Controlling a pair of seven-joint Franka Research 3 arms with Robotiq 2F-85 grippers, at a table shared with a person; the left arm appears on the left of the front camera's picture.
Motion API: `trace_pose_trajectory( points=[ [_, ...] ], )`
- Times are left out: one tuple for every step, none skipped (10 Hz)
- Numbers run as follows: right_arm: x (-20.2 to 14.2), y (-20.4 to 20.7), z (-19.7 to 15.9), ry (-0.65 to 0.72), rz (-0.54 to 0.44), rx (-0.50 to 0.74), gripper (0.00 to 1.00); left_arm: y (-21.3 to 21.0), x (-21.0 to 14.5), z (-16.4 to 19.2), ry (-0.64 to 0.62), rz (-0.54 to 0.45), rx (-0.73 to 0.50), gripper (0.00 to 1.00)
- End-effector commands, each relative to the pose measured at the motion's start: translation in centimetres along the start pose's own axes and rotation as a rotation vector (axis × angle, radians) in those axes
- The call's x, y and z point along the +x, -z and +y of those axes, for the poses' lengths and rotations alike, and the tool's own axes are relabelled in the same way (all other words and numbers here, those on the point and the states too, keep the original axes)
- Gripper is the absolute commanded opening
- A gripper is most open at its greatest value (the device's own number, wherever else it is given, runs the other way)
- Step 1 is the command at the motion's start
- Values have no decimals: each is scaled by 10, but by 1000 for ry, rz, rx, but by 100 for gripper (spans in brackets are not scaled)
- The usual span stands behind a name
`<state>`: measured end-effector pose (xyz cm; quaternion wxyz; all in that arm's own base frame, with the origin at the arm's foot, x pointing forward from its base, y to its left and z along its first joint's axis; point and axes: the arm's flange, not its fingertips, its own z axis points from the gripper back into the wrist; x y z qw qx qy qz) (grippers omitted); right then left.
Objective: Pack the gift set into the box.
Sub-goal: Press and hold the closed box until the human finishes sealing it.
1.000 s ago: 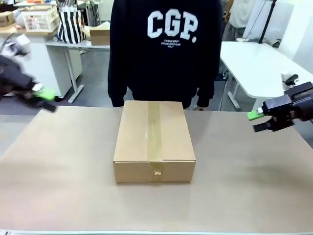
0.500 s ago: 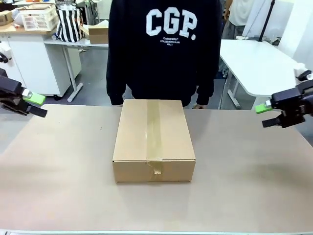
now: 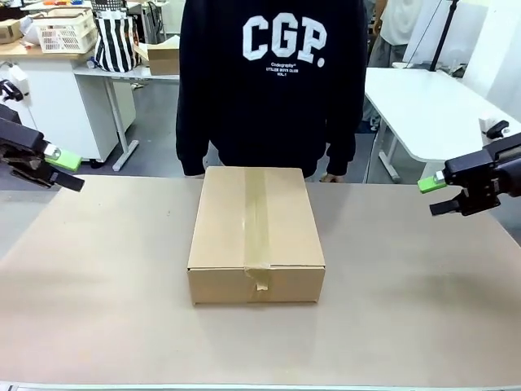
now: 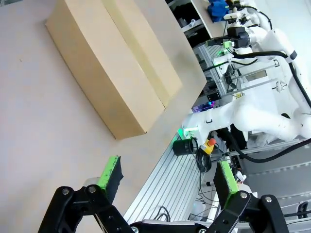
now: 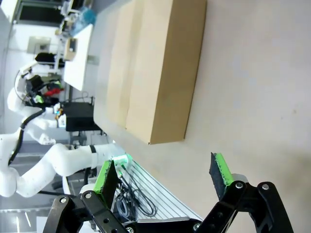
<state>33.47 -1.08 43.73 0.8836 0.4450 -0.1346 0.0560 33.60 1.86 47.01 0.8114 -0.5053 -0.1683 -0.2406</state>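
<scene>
1. Green pads mark the left gripper [image 3: 69, 171], at 9 o'clock of the front view above the table's left edge; in its wrist view [image 4: 167, 177] the fingers stand wide apart with nothing between them.
2. Opposite, at 3 o'clock, the right gripper [image 3: 435, 196] hangs over the table's right edge, jaws likewise spread wide and empty in its own view [image 5: 165, 172].
3. Between them, well apart from both, the box [image 3: 256, 232] sits mid-table, flaps closed, a strip of tape [image 3: 256, 220] along its top seam and curling over the near face.
4. Behind the box, at 12 o'clock, a person in a dark sweatshirt [image 3: 273, 81] stands at the far edge of the table [image 3: 423, 309].
5. Whether the gift set lies inside the shut box cannot be told.
</scene>
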Motion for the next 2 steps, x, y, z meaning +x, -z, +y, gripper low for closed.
trace_pose_trajectory(
  points=[
    [-2,-2,-4,-21,0,0,100,-3,0,-2,-3,1,-10,100],
    [-2,-2,-4,-21,0,0,100,-3,0,-2,-3,1,-10,100]
  ],
)
